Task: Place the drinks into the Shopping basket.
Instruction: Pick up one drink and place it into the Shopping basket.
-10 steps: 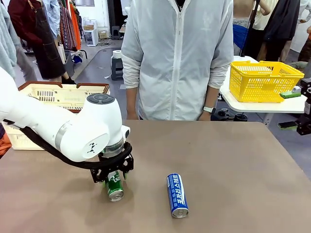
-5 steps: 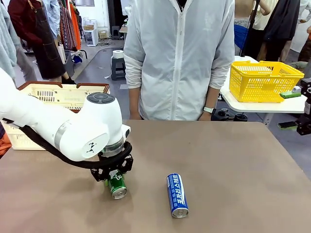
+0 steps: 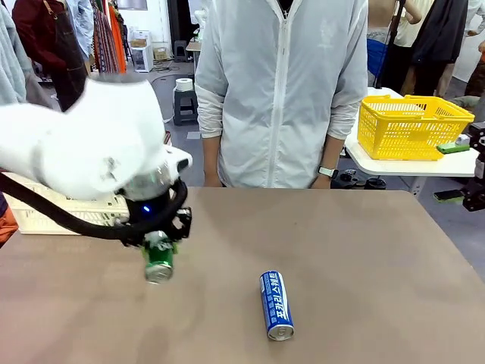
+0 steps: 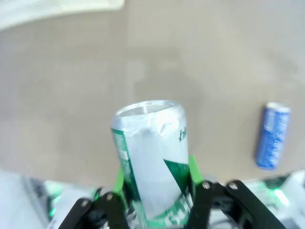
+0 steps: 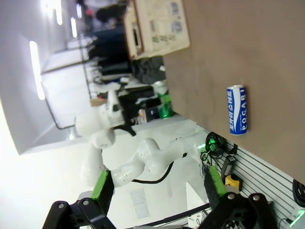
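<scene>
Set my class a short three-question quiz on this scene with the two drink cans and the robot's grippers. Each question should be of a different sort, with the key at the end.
1. Multiple choice: how does the blue can rest on the table? A upright; B on its side; C stacked on another can.
2. True or false: the right gripper is shut.
3. Fill in the gap: the left gripper is shut on the ____ can.

Key
1. B.
2. False: its jaws stand wide open with nothing between them.
3. Green: the green can sits clamped between the green pads.
</scene>
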`<act>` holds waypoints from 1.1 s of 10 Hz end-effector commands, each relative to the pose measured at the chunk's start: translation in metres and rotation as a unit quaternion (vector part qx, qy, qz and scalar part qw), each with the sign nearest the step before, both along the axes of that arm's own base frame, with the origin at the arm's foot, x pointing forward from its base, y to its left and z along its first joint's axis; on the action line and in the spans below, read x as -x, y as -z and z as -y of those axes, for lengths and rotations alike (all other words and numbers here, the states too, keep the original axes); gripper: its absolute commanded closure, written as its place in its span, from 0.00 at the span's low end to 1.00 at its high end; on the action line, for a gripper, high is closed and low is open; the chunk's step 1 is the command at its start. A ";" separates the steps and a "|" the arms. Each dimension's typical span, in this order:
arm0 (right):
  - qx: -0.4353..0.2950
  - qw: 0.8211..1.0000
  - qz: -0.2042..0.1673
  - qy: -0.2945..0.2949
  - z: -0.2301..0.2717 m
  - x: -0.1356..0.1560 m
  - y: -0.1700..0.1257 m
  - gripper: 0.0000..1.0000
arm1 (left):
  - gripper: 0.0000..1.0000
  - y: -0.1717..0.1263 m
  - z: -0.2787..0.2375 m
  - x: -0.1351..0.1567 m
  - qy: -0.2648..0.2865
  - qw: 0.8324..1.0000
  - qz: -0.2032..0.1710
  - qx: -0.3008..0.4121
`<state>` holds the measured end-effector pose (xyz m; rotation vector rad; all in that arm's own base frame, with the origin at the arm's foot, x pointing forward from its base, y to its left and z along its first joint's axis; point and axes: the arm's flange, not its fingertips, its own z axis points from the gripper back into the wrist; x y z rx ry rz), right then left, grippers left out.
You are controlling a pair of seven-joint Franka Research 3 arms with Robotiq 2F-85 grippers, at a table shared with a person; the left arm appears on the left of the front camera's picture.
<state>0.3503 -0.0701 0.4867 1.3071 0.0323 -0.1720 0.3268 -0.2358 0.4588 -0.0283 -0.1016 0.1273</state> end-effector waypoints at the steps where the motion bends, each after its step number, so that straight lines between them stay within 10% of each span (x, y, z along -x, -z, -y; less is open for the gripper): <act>1: 0.003 1.000 -0.005 -0.004 0.002 0.001 -0.005 0.00 | 1.00 -0.047 -0.018 0.031 0.051 0.998 0.004 -0.024; 9: 0.003 1.000 -0.005 -0.004 0.002 0.001 -0.005 0.00 | 1.00 -0.059 -0.021 0.055 0.047 0.998 0.010 -0.031; 11: 0.003 1.000 -0.005 -0.004 0.002 0.001 -0.005 0.00 | 1.00 -0.094 -0.069 -0.009 0.108 0.994 0.022 -0.022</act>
